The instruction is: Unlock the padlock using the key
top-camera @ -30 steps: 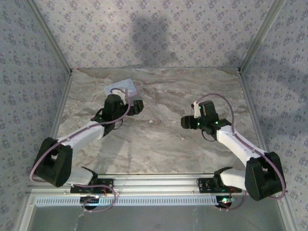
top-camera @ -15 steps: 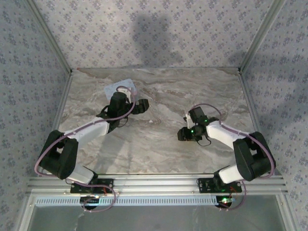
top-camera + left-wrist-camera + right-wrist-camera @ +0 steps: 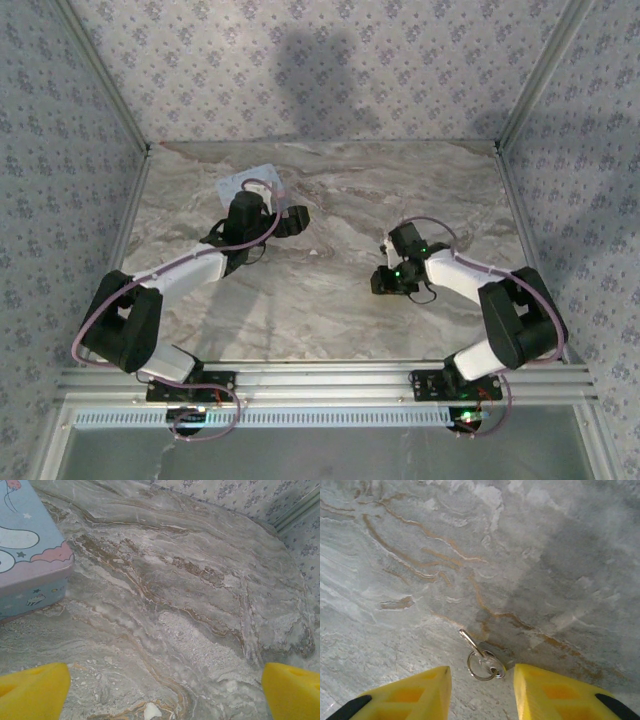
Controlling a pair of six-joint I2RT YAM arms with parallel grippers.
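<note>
Beside the tin (image 3: 27,555), left pincer (image 3: 165,676) stood spread wide; well apart from the tin, right pincer (image 3: 481,680) straddled the key (image 3: 479,655), spread, not touching it.

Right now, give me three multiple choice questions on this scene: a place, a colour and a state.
1. Where is the key? A on the table between the fingers of the right gripper; B in a bowl; C lifted in the air.
2. What colour are the fingers? A black; B yellow; C red.
3. How is the left gripper? A shut on the key; B wide open, empty; C shut on nothing.
Answers: A, it lies flat between them; B, both wrist views show yellow; B, its fingers stand far apart.
</note>
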